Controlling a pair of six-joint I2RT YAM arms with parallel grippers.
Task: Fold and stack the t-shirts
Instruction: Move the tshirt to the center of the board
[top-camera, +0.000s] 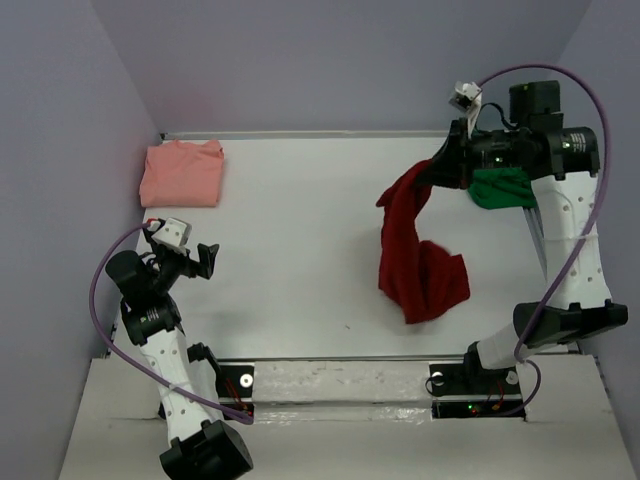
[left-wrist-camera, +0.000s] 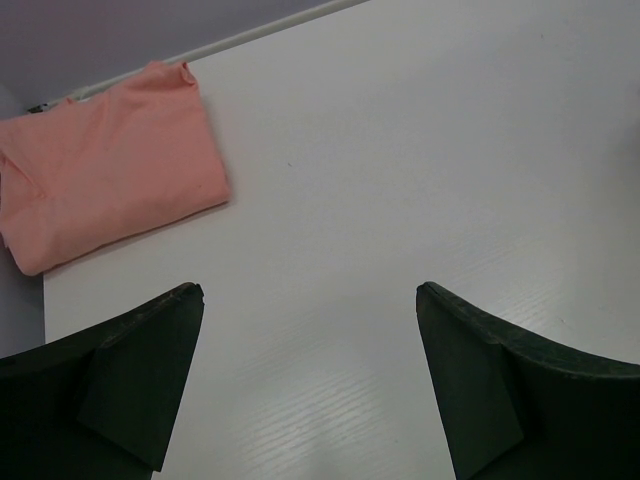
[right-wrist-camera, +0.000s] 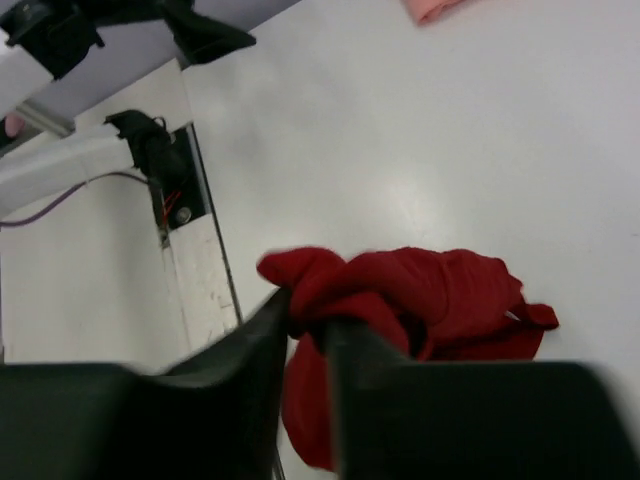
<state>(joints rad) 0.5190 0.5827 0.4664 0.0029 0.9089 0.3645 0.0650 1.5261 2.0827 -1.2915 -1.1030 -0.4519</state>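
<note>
1. Red shirt. The right claw (right-wrist-camera: 308, 325) is closed on a bunched fold of the red shirt (top-camera: 420, 275). It holds that fold up at 2 o'clock on the desk (top-camera: 300, 220). The cloth hangs in a twisted rope, and its lower end lies crumpled near 4 o'clock.

2. Handling. All three shirts look light, limp and non-fragile. They will sag and twist from a single grip point. The weave should give the pads enough friction. To spread the red shirt flat, take hold at a shoulder seam or hem corner, one claw per corner. The present grip sits on a wad, and which part of the shirt it is cannot be told.

3. Other shirts. The pink shirt (top-camera: 182, 174) lies folded flat at 10 o'clock. The green shirt (top-camera: 500, 188) lies at 2 o'clock, partly hidden by the right arm.

4. Left claw. The left claw (left-wrist-camera: 310, 292) is wide open and empty, above bare desk at 8 o'clock.

5. Containers. None are visible; the shirts rest directly on the desk.
</note>
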